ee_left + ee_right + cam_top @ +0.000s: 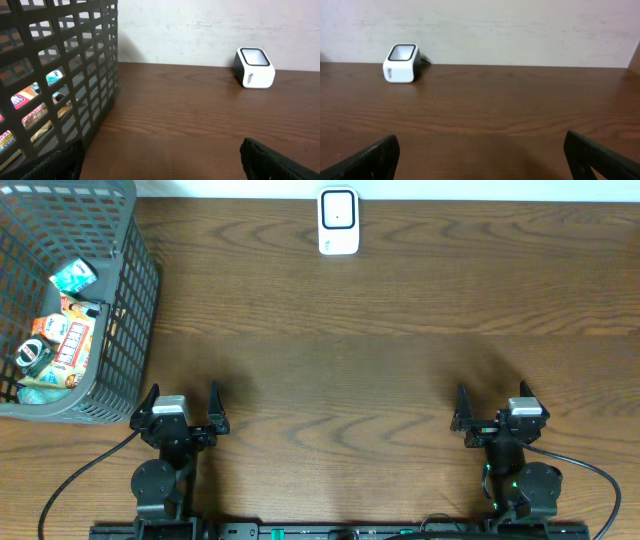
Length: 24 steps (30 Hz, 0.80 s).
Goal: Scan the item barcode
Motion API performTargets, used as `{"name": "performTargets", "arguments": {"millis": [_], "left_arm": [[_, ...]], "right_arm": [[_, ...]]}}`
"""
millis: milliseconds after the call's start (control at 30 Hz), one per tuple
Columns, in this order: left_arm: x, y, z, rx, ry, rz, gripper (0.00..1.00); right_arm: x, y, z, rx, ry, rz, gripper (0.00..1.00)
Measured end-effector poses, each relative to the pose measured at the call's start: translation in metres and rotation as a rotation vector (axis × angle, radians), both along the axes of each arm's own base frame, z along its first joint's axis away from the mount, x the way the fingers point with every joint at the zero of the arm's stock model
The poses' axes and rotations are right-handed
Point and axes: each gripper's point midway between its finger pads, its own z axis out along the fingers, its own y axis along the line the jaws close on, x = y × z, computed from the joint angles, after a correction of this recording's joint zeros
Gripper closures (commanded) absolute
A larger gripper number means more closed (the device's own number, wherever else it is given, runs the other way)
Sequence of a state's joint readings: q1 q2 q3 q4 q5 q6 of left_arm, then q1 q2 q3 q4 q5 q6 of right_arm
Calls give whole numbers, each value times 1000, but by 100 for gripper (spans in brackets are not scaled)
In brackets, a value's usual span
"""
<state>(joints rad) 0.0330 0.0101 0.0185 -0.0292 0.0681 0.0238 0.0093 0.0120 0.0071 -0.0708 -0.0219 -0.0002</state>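
Wood table (350, 330) w/ gray basket (138, 300) + white scanner (338, 222)

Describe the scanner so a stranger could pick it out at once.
Start at the wooden table and follow its far edge. Near the middle stands the scanner. It is a small white box with a dark-rimmed window, far from the grey basket.

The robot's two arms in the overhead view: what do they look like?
Both arms are black with round joint housings. The left gripper and right gripper each have two pointed black fingers and a silver-grey block behind them. A black cable loops from each base; green lights glow on the right arm.
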Motion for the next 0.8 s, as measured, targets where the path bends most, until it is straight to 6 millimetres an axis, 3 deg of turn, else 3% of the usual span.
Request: {"name": "performTargets", "arguments": {"millis": [800], "left_arm": [[0, 0, 0, 0, 0, 0, 2]], "right_arm": [[0, 0, -1, 0, 3, 0, 1]]}}
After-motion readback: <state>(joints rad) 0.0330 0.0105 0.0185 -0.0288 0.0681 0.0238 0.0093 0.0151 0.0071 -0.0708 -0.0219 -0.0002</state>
